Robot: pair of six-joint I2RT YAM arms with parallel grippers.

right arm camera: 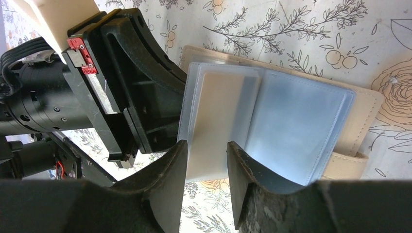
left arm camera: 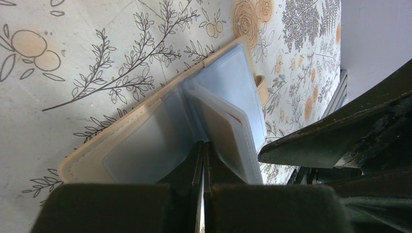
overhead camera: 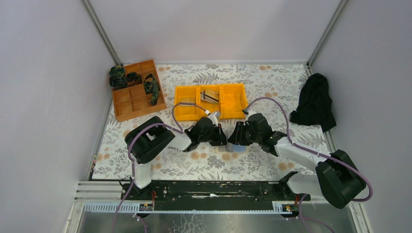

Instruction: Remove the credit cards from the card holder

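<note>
The tan card holder (left arm camera: 104, 155) lies open on the floral cloth, its pale blue translucent sleeves fanned up. One raised sleeve holds a tan credit card (right arm camera: 218, 111). My left gripper (left arm camera: 202, 144) is shut, its tips pinched at the fold where the sleeves meet. My right gripper (right arm camera: 206, 145) is open, its jaws on either side of the lower edge of the raised sleeve with the tan card. From above, both grippers (overhead camera: 221, 136) (overhead camera: 234, 137) meet over the holder (overhead camera: 238, 148). A silvery-grey card (overhead camera: 210, 95) lies in the yellow bin.
The yellow three-compartment bin (overhead camera: 233, 101) stands just behind the grippers. An orange-brown divided tray (overhead camera: 131, 99) with dark items is at the back left. A black cloth (overhead camera: 315, 102) lies at the right edge. The left arm's wrist (right arm camera: 97, 92) is close beside my right gripper.
</note>
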